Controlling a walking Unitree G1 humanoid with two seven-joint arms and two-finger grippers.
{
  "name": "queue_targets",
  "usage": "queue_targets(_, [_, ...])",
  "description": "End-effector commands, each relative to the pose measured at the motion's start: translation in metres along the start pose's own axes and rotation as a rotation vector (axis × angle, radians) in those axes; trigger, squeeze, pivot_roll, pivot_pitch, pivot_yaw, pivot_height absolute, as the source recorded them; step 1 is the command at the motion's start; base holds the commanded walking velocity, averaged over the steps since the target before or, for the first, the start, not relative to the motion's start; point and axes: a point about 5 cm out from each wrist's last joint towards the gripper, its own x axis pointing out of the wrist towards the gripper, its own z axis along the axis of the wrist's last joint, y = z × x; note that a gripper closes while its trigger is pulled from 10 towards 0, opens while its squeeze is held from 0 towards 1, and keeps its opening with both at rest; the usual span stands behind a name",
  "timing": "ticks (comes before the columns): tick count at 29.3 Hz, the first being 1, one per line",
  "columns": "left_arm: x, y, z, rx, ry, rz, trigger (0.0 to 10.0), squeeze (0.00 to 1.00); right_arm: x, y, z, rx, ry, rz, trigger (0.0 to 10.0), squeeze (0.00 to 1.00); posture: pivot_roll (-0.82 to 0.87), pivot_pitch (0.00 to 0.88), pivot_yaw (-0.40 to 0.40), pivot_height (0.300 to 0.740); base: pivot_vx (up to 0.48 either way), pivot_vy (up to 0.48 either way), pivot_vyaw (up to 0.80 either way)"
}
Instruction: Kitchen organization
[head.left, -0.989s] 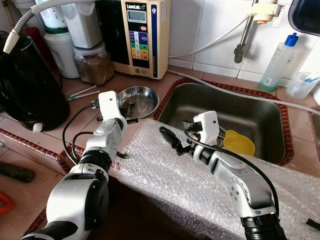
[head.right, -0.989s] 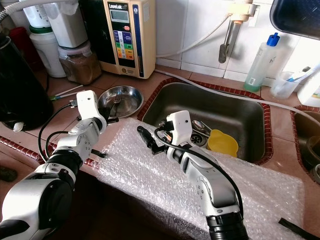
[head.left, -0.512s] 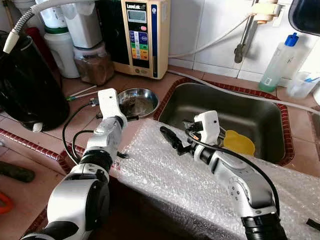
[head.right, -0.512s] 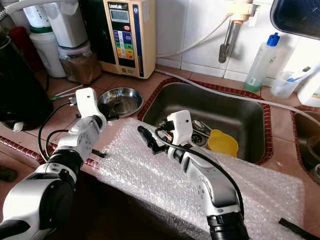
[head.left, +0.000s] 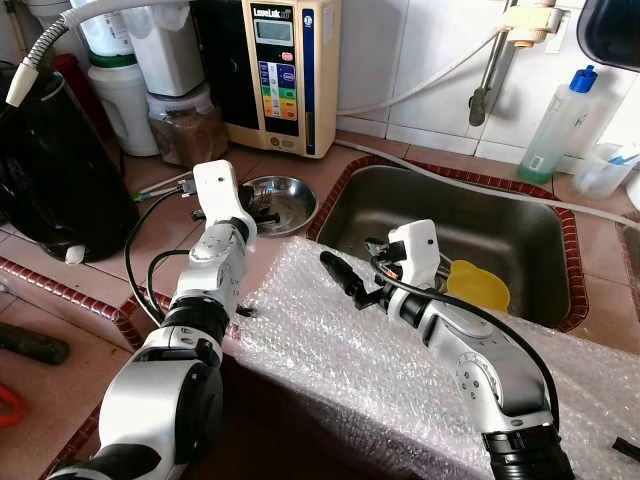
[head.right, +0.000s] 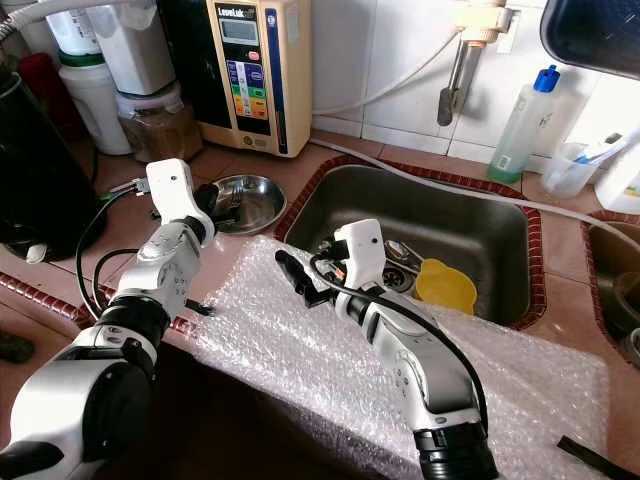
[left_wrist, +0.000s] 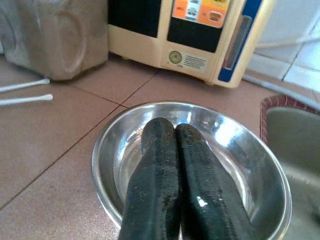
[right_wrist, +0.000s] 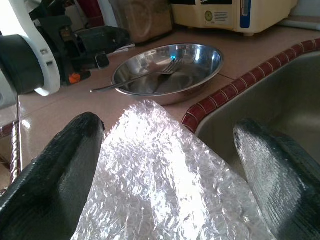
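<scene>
The tiled surface (head.left: 300, 165) runs wall to front edge, with the steel sink (head.left: 450, 215) sunk into it at about 2 o'clock from the picture's middle. A large sheet of bubble wrap (head.left: 380, 350) lies over the front edge, spreading from the middle toward 4 o'clock. At 9 o'clock stands a black appliance (head.left: 55, 170); at 12 o'clock a cream water unit (head.left: 285, 70) against the wall, with jars (head.left: 185, 125) at 11 o'clock. A spray bottle (head.left: 560, 125) stands at 2 o'clock beyond the sink, and a yellow scoop (head.left: 478, 285) lies in the basin.

The task's thing appears to be the steel bowl (head.left: 272, 200), just beyond the wrap's far corner and close beside the sink rim, at roughly 11 o'clock from the middle. A fork (right_wrist: 137, 80) rests inside it, handle poking over the rim.

The left hand (left_wrist: 182, 165) hovers over the bowl with its fingers pressed together, gripping nothing. The right hand (head.left: 345, 280) sits above the wrap at the middle, fingers (right_wrist: 60, 165) spread wide apart, empty, pointing toward the bowl.

My guess is the bowl is about to be picked up. With fingers together, the left hand would only push the bowl, sliding it on the smooth tile toward the sink. A rim pinch could tip it and spill the fork. The thin polished wall may slip from the pads.
</scene>
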Motion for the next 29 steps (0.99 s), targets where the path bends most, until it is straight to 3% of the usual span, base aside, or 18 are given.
queue_targets(1, [-0.001,0.000,0.008,0.045,-0.049,-0.003,10.0,1.00,0.000,-0.002,0.002,-0.006,0.001,0.000,10.0,0.36,-0.07,0.000,0.024,0.740,0.000,0.000,0.00])
queue_targets(4, [-0.005,0.000,0.014,0.065,-0.111,-0.010,10.0,1.00,0.000,-0.002,0.002,-0.005,0.003,-0.002,10.0,0.36,-0.07,0.000,0.025,0.740,0.000,0.000,0.00])
queue_targets(6, [-0.015,0.004,0.004,0.052,-0.128,-0.007,10.0,1.00,0.001,-0.001,0.002,-0.001,0.002,0.002,10.0,0.36,-0.06,0.000,0.026,0.740,0.000,0.000,0.00])
queue_targets(14, [-0.032,0.011,-0.030,0.053,-0.065,-0.001,10.0,1.00,-0.004,0.008,0.001,0.000,0.017,0.076,10.0,0.32,-0.06,0.000,0.018,0.740,0.000,0.000,0.00])
queue_targets(17, [-0.034,0.013,-0.034,0.092,-0.067,0.015,10.0,1.00,-0.005,0.006,0.000,0.000,0.022,0.066,10.0,0.30,-0.06,0.000,0.015,0.740,0.000,0.000,0.00])
queue_targets(18, [-0.035,0.013,-0.033,0.144,-0.094,0.010,10.0,1.00,-0.005,0.005,0.000,-0.001,0.024,0.062,10.0,0.29,-0.06,0.000,0.015,0.740,0.000,0.000,0.00])
queue_targets(19, [-0.035,0.014,-0.034,0.162,-0.099,0.006,10.0,0.33,-0.005,0.005,0.000,-0.001,0.024,0.062,10.0,0.29,-0.06,0.000,0.015,0.740,0.000,0.000,0.00])
queue_targets(20, [-0.035,0.014,-0.034,0.171,-0.101,0.003,10.0,0.00,-0.005,0.005,0.000,-0.001,0.024,0.062,10.0,0.29,-0.06,0.000,0.015,0.740,0.000,0.000,0.00])
queue_targets(22, [-0.033,0.014,-0.037,0.163,-0.084,-0.001,10.0,0.00,-0.005,0.006,0.000,0.000,0.024,0.064,10.0,0.29,-0.06,0.000,0.017,0.740,0.000,0.000,0.00])
queue_targets(25, [-0.031,0.010,-0.035,0.266,-0.110,-0.035,10.0,0.00,-0.004,0.007,0.000,0.000,0.023,0.066,10.0,0.29,-0.07,0.000,0.021,0.740,0.000,0.000,0.00])
queue_targets(29, [-0.031,0.011,-0.040,0.339,-0.087,-0.060,10.0,0.00,-0.005,0.007,0.000,0.003,0.022,0.061,10.0,0.29,-0.07,0.000,0.026,0.740,0.000,0.000,0.00])
